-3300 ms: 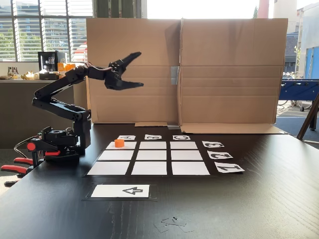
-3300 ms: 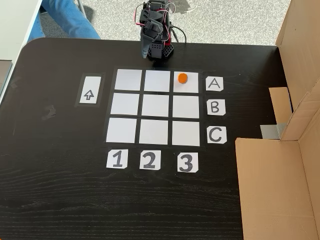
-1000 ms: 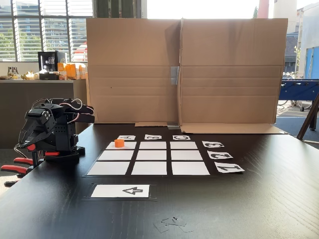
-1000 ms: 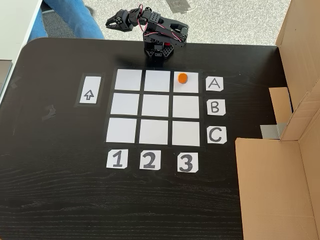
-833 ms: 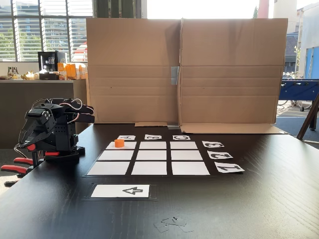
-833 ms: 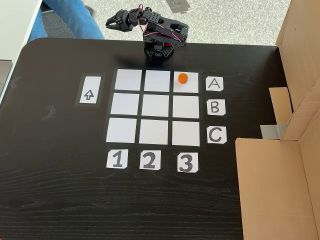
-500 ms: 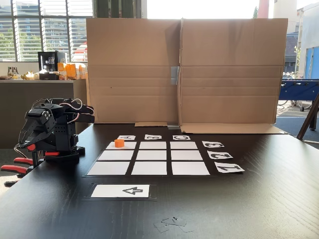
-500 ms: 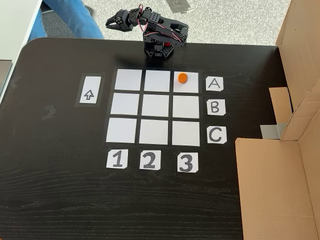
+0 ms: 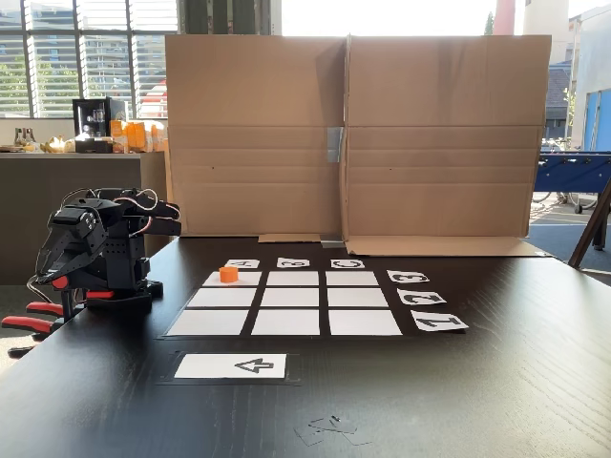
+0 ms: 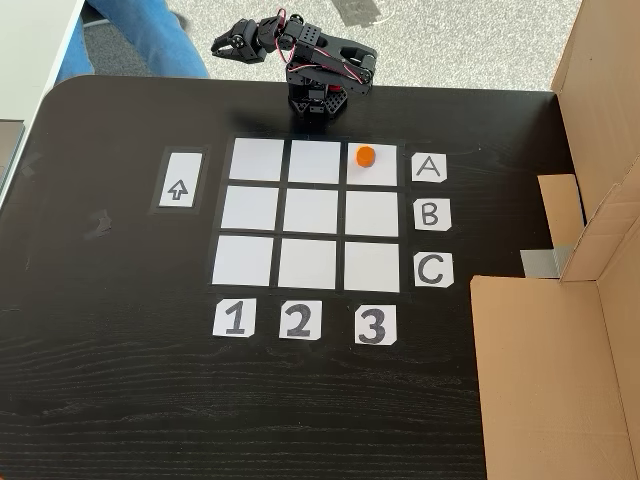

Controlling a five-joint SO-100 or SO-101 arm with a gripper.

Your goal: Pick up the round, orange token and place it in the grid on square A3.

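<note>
Token [image 10: 365,156] sits upright on square A3 [image 10: 375,170], the grid's [image 10: 309,213] corner at approx 1 o'clock in the top-down fixed view, beside label A. Arm folded at table [image 10: 120,380] edge, 12 o'clock; pincer [image 10: 222,44] off past the edge, empty, shut.

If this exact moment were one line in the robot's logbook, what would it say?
token: resting on square A3 | end effector: folded back beyond table edge, holding nothing, jaws shut | grid: other cells bare
</note>
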